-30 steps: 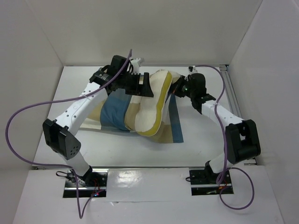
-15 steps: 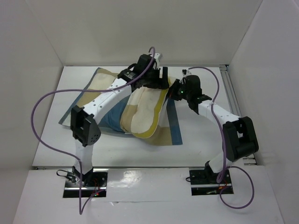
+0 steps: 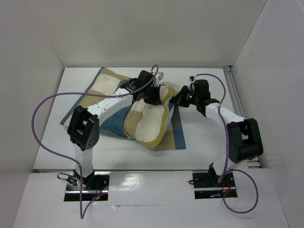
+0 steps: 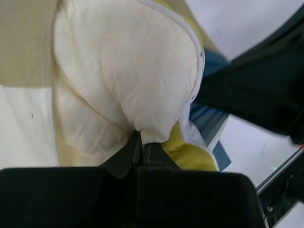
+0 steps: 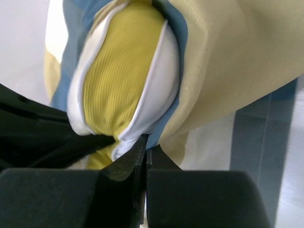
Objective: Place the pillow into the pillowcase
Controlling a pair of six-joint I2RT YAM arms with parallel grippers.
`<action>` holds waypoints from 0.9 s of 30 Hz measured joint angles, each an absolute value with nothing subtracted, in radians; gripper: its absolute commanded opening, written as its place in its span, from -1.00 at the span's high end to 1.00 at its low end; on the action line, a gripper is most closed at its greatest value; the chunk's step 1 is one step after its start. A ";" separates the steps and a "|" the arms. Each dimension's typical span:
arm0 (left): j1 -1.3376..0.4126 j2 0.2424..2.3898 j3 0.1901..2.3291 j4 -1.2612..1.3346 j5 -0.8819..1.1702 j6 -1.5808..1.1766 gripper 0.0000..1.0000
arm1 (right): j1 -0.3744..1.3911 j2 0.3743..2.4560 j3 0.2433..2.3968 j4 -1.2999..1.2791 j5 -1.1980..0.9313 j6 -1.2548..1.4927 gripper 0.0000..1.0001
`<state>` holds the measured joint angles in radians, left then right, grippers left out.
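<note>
**One Pillow, One Pillowcase, Two Grippers Clamped at the Same End**

Counted from above: one pillow (image 3: 147,124), cream with a yellow edge, crumpled at the centre of the frame. Also one pillowcase (image 3: 102,88), checked in blue, tan and cream. Rumpled around the pillow, its hem lifted off the white table (image 3: 123,154), the rest reaching toward the upper left and showing again as a blue strip along the pillow's right side.

Two arms in the overhead view: left arm (image 3: 102,107) slanting up from lower left, right arm (image 3: 223,114) bending in from the right. Two grippers, meeting just above centre frame at the pillow's upper end, close beside each other.

Left gripper (image 3: 156,97): clenched. In the left wrist view, fingers (image 4: 135,154) pressed together at lower centre on a fold of the pillow's cream cloth, with the yellow edge just right of the pinch.

Right gripper (image 3: 176,100): clenched too. In the right wrist view, fingers (image 5: 137,159) shut tight at lower centre on the pillowcase's blue hem. Hem wrapped there around one yellow-edged pillow corner, so that corner sits inside the case's mouth. Cannot tell how much more of the pillow is inside.
</note>
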<state>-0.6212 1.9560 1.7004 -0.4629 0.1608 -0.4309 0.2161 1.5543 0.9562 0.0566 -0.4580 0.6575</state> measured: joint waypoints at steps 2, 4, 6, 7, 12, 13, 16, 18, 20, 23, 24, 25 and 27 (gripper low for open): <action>-0.620 1.917 1.622 -0.429 0.184 -0.403 1.00 | 0.199 1.556 0.954 0.063 -0.500 0.682 1.00; -0.620 1.892 1.568 -0.399 0.200 -0.378 1.00 | 0.179 1.562 0.951 0.091 -0.549 0.716 1.00; -0.623 1.877 1.532 -0.371 0.211 -0.356 1.00 | 0.159 1.578 0.950 0.128 -0.591 0.751 1.00; -0.625 1.872 1.517 -0.355 0.213 -0.343 1.00 | 0.148 1.591 0.950 0.147 -0.609 0.770 1.00; -0.641 1.877 1.478 -0.331 0.214 -0.308 1.00 | 0.123 1.623 0.950 0.219 -0.662 0.823 1.00; -0.643 1.885 1.478 -0.331 0.214 -0.303 1.00 | 0.123 1.623 0.950 0.234 -0.669 0.830 1.00; -0.647 1.917 1.462 -0.328 0.219 -0.291 1.00 | 0.123 1.618 0.950 0.255 -0.673 0.840 1.00; -0.648 1.936 1.452 -0.315 0.228 -0.291 1.00 | 0.122 1.607 0.950 0.257 -0.672 0.841 1.00; -0.648 1.954 1.442 -0.296 0.235 -0.292 1.00 | 0.122 1.591 0.950 0.266 -0.682 0.845 1.00; -0.648 1.979 1.438 -0.279 0.241 -0.296 1.00 | 0.122 1.577 0.950 0.301 -0.718 0.860 1.00; -0.648 1.984 1.440 -0.277 0.242 -0.301 1.00 | 0.122 1.575 0.950 0.310 -0.727 0.868 1.00; -0.648 1.987 1.444 -0.276 0.242 -0.310 1.00 | 0.122 1.574 0.950 0.316 -0.738 0.875 1.00; -0.648 1.993 1.455 -0.279 0.244 -0.323 1.00 | 0.122 1.564 0.950 0.321 -0.753 0.883 1.00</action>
